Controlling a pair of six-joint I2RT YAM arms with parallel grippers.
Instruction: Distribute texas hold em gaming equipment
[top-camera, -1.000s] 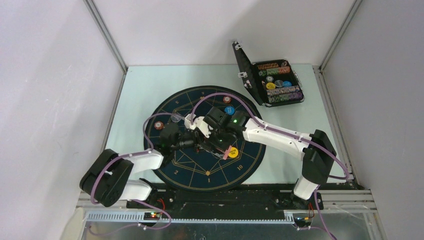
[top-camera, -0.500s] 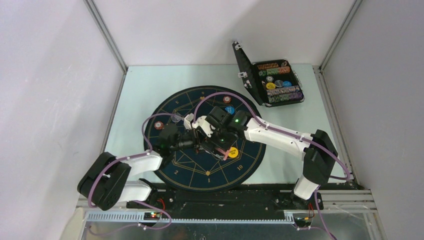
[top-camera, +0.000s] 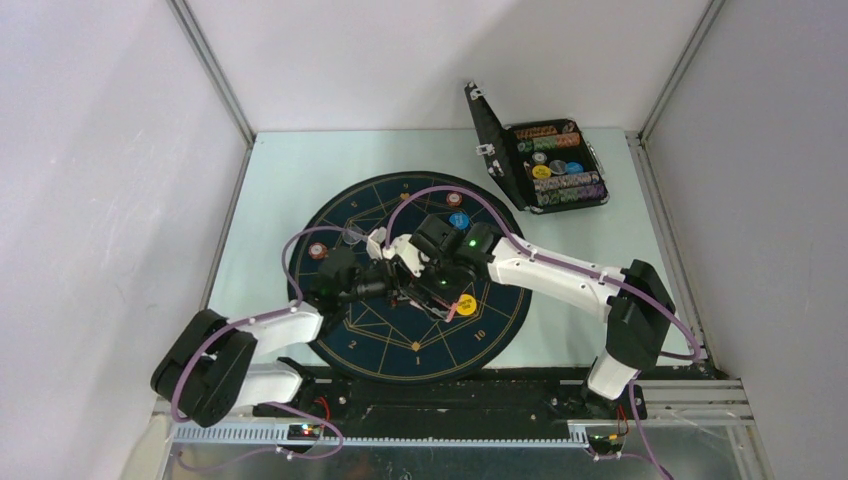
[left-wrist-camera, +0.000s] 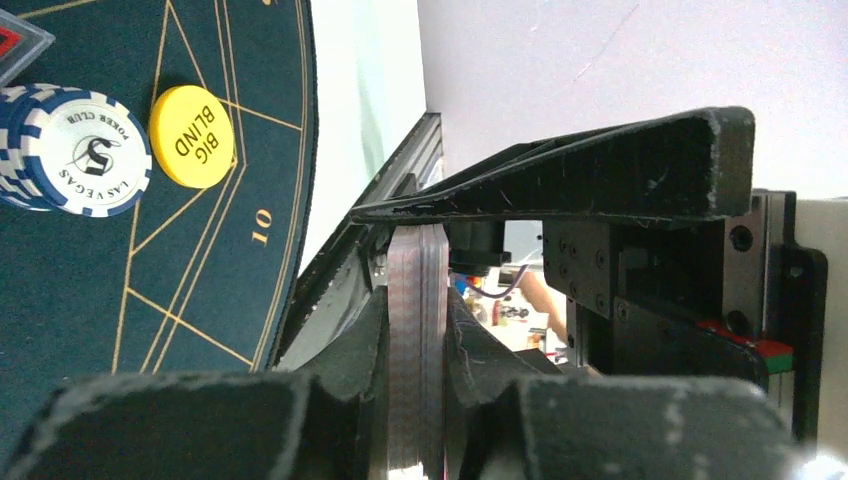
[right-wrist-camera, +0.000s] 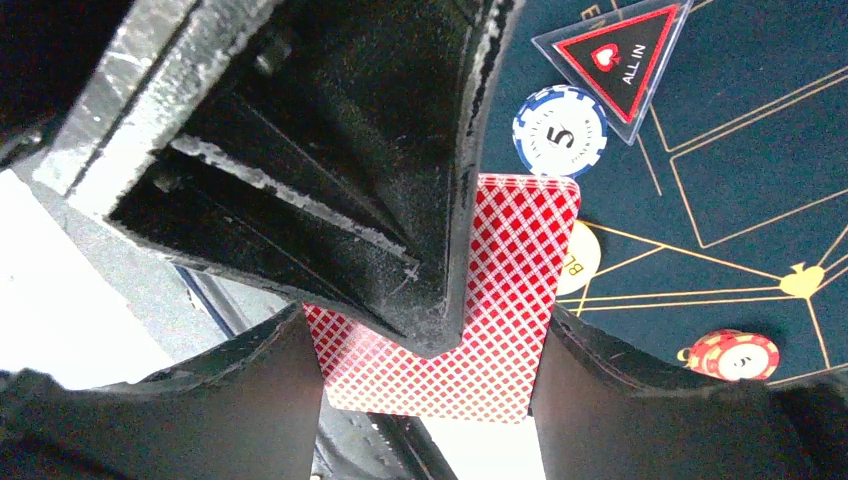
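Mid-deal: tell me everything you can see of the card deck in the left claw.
The card deck is a thin stack, seen edge-on from the left wrist, clamped between the black fingers of the left claw. Its outer card shows a red-and-white diamond-lattice back with rounded corners. Fingers of the right claw flank its side edges; whether they pinch it is unclear.

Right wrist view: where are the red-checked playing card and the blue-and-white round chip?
Red-checked playing card (right-wrist-camera: 505, 280): right wrist view, middle of its back.
Blue-and-white round chip (right-wrist-camera: 560, 131): right wrist view, its white centre.

White walls (top-camera: 400, 60), pale green tabletop (top-camera: 285, 175)
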